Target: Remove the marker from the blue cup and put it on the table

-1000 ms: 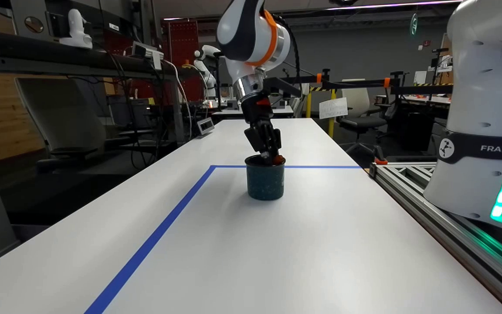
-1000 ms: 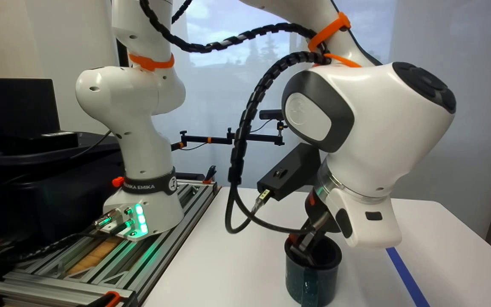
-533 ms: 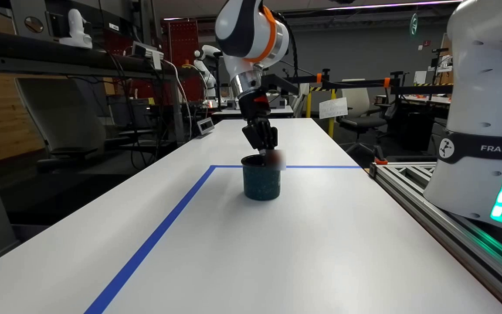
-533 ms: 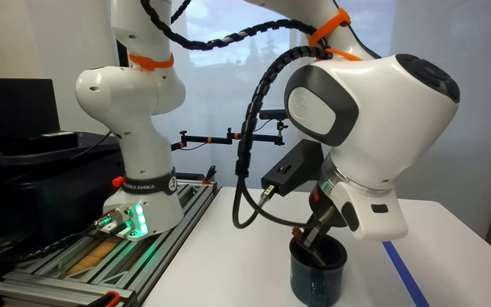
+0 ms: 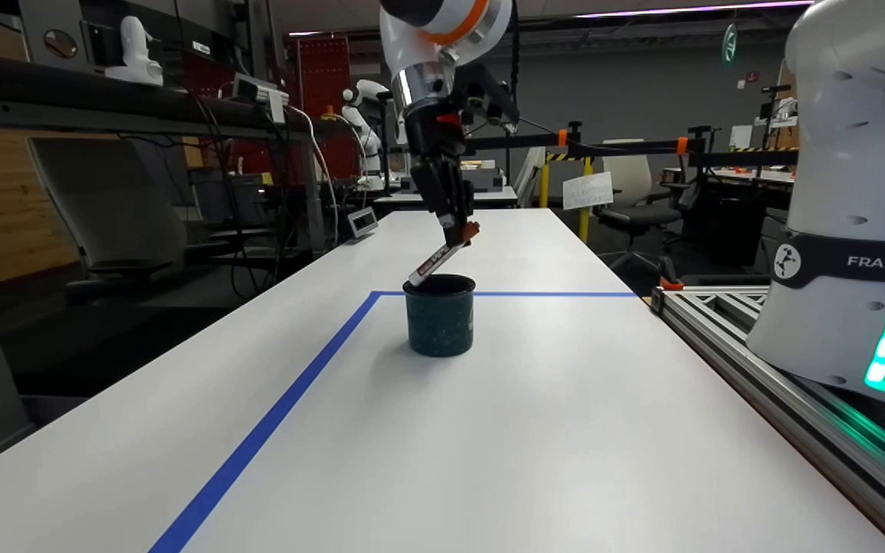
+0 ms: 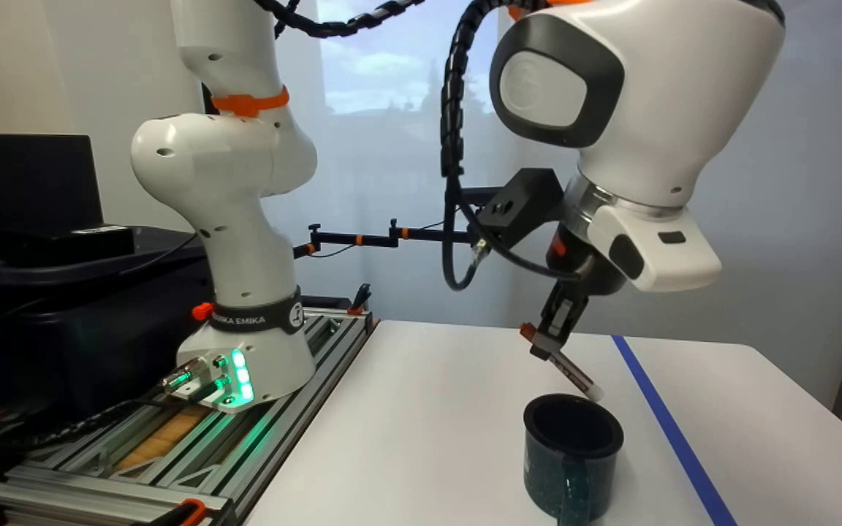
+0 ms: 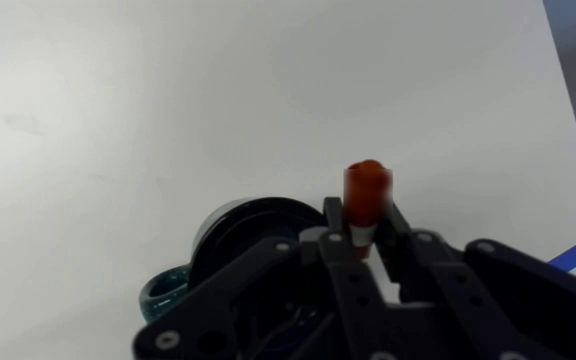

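Marker [image 6: 574, 375] now higher, blue cup [image 5: 440, 321] below, tape [image 6: 671, 427] nearby

Daylight from the window [image 6: 384, 80] at an exterior view's upper centre, wrist view with pale glare on the table [image 7: 43, 100] at left, marker [image 7: 368, 197] blurred right of centre

In an exterior view, gripper [image 6: 547, 346] pinches marker [image 6: 573, 373] near its red-orange end. Marker tilted, red-orange end upper left, pale end lower right, near the far rim of blue cup [image 6: 571, 467]; touching or not, can't tell. Cup upright on white tabletop [image 6: 421, 424], handle facing camera. Blue tape line [image 6: 673, 427] right of cup. Left side: green-lit arm base [image 6: 267, 365] on metal frame [image 6: 286, 416], dark laptop [image 6: 26, 183] farther left.
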`<action>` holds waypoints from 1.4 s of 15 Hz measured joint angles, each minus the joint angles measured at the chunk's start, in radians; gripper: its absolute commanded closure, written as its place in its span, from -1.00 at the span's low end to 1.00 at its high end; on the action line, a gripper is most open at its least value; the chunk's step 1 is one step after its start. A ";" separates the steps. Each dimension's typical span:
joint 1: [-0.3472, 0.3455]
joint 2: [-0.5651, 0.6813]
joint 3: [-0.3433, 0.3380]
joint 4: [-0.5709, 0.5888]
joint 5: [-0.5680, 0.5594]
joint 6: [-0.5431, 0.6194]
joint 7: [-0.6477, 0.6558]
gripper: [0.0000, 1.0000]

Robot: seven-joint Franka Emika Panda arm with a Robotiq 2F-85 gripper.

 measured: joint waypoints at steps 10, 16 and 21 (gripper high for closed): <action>0.132 -0.067 0.092 -0.152 0.008 0.198 -0.139 0.90; 0.159 0.007 0.117 -0.237 0.065 0.400 -0.288 0.90; 0.149 0.081 0.120 -0.244 0.086 0.444 -0.362 0.90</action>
